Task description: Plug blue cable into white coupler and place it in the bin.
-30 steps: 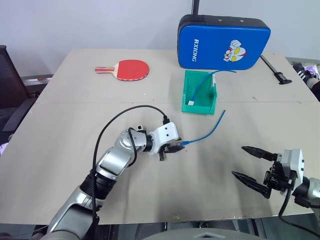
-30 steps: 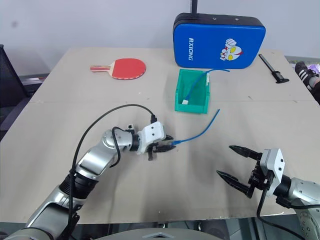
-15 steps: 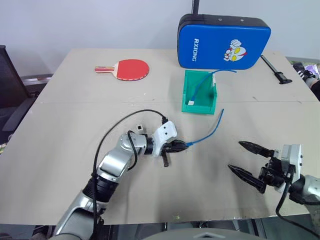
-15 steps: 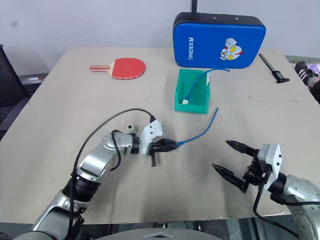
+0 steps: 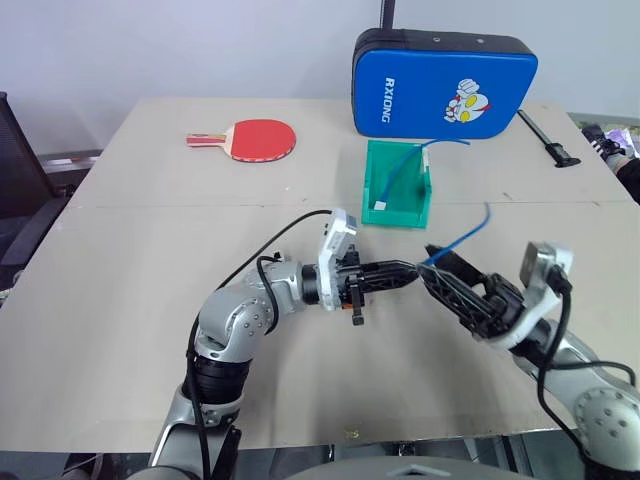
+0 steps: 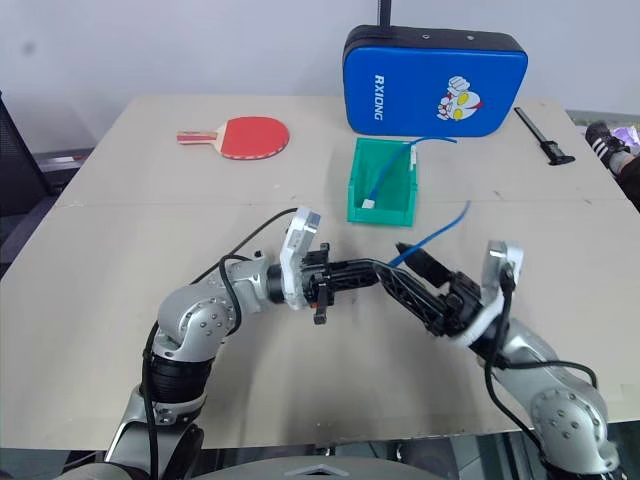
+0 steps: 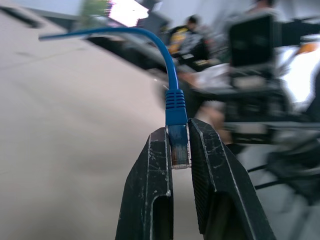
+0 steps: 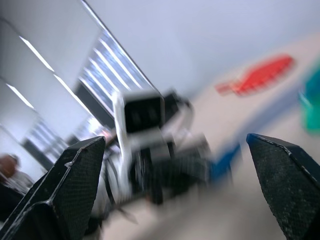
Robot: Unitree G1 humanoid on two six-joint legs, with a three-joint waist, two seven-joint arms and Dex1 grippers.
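While the plug is held mid-frame:
Left gripper [image 7: 179, 145]: fingers pinching blue cable [image 7: 176, 107].
Right gripper [image 5: 440, 275]: fingers spread, empty.
Left to do: plugging, green bin [image 5: 398, 205].

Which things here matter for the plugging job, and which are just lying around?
In the job: blue cable, held by left gripper; right gripper, open beside it; green bin.
Lying about: red paddle; blue padded case; black tool; cord already in the bin.

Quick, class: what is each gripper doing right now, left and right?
Left gripper: closed on the plug end of the blue cable.
Right gripper: open wide, holding nothing.
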